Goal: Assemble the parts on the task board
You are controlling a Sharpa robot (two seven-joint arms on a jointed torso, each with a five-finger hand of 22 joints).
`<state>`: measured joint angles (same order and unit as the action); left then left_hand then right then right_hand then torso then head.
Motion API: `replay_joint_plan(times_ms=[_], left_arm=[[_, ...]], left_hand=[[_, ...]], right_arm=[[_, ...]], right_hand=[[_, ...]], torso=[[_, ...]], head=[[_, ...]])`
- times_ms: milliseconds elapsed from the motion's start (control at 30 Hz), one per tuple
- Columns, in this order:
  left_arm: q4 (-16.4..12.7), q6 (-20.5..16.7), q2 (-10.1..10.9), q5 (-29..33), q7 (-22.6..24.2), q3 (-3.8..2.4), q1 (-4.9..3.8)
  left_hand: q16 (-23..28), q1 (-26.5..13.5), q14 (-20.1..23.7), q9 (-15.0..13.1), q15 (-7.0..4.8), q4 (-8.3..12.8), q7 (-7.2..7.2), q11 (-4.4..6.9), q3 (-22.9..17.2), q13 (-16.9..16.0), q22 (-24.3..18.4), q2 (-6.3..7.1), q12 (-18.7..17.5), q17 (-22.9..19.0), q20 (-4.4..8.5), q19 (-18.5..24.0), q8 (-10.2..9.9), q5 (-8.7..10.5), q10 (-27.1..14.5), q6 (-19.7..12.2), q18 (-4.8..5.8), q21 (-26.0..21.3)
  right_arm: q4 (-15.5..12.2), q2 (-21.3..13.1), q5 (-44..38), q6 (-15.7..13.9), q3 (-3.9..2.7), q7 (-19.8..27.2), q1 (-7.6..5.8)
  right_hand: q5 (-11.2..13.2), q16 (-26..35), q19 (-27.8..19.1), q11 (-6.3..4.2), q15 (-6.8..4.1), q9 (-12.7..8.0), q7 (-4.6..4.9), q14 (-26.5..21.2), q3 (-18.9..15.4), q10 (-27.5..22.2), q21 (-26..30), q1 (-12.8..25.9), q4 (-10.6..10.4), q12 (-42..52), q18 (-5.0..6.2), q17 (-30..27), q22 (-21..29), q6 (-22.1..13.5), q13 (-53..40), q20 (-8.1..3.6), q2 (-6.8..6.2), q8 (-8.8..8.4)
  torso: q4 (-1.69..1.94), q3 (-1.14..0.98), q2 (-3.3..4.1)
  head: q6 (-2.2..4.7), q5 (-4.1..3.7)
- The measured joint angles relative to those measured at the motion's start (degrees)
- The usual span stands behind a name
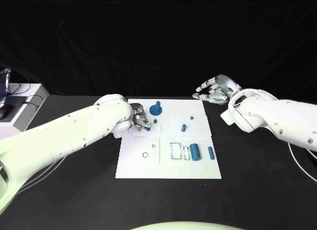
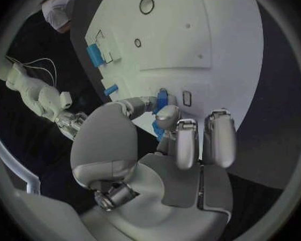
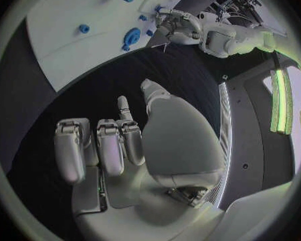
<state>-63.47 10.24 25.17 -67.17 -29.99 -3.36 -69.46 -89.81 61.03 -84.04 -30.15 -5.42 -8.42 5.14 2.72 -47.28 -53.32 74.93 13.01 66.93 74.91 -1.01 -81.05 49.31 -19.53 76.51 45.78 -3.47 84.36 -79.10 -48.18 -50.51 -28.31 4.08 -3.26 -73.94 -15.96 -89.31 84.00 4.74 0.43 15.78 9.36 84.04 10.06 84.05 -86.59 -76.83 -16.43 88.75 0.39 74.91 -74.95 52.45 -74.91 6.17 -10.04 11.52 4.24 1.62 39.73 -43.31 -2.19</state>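
Left hand holds a small blue part over the white task board

The left hand (image 1: 139, 120) pinches a small blue plastic part (image 2: 162, 99) between thumb and fingers, at the left edge of the flat white task board (image 1: 169, 167), probably to bring it down to a slot there. The right hand (image 1: 215, 89) hangs over the black table (image 1: 262, 191) just beyond the board's far right corner, fingers curled in and holding nothing, likely kept out of the way. A blue cylinder (image 1: 195, 151) lies on the board's near right part.
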Motion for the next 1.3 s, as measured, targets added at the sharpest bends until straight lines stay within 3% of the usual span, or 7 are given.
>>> replay_joint_plan(times_ms=[567,700,733,1300], left_arm=[[0.42,0.92,-0.52,-0.73,0.05,-0.14,0.1],[0.44,1.36,-0.52,-1.07,0.05,-0.15,0.08],[0.44,1.48,-0.5,-1.16,0.05,-0.15,0.08],[0.03,2.64,-0.02,-2.01,0.23,-0.21,0.08]], left_hand=[[0.0,-0.23,0.0,-2.59,0.0,0.06,-0.12,-0.01,-0.06,0.39,-0.01,-0.23,-0.22,0.0,-0.01,0.0,-0.07,0.03,-0.01,0.12,-0.01,0.0],[0.0,-0.23,0.0,-3.86,0.0,0.06,-0.12,-0.02,-0.06,0.3,-0.01,-0.23,-0.22,0.0,-0.01,0.0,-0.27,0.03,-0.01,0.12,0.0,0.0],[0.0,-0.22,0.0,-5.48,0.0,0.06,-0.12,-0.02,-0.06,0.3,-0.01,-0.23,-0.22,0.0,-0.01,0.0,-0.32,0.03,-0.01,0.12,0.0,0.0],[0.0,-0.22,0.0,-5.48,0.0,0.06,-0.13,-0.04,-0.06,0.3,-0.01,-0.23,-0.22,0.0,-0.01,0.0,-0.12,-0.17,-0.03,0.12,-0.01,0.0]], right_arm=[[0.01,-0.1,0.0,0.0,0.0,0.01,0.01],[-0.01,-0.12,0.01,0.0,0.0,0.01,0.01],[-0.02,-0.13,0.01,0.0,0.0,0.01,0.01],[-0.03,-0.31,0.02,0.01,0.0,-0.02,0.01]], right_hand=[[-0.35,0.0,0.0,0.0,0.0,-0.01,0.0,0.0,0.0,0.0,0.0,0.0,0.0,0.0,0.0,0.0,0.01,0.0,0.01,0.0,0.0,0.0],[-0.35,0.0,0.0,0.0,0.0,-0.01,0.0,0.0,0.0,0.0,0.0,0.0,0.0,0.0,0.0,0.0,0.01,0.0,0.0,0.0,0.0,0.0],[-0.35,0.0,0.0,0.0,0.0,-0.01,0.0,0.0,0.0,0.0,0.0,0.0,0.0,0.0,0.0,0.0,0.01,0.0,-0.02,0.0,0.0,0.0],[-0.35,0.0,0.0,0.0,0.0,0.03,0.0,0.0,0.0,0.0,0.0,0.0,0.0,0.0,0.0,0.0,0.02,0.0,-0.02,0.0,0.0,0.24]], torso=[[-0.02,0.02,0.04],[-0.01,0.01,0.03],[-0.01,0.01,0.03],[-0.02,0.03,-0.02]], head=[[-0.27,-0.21],[-0.37,-0.22],[-0.42,-0.22],[-0.7,-0.07]])
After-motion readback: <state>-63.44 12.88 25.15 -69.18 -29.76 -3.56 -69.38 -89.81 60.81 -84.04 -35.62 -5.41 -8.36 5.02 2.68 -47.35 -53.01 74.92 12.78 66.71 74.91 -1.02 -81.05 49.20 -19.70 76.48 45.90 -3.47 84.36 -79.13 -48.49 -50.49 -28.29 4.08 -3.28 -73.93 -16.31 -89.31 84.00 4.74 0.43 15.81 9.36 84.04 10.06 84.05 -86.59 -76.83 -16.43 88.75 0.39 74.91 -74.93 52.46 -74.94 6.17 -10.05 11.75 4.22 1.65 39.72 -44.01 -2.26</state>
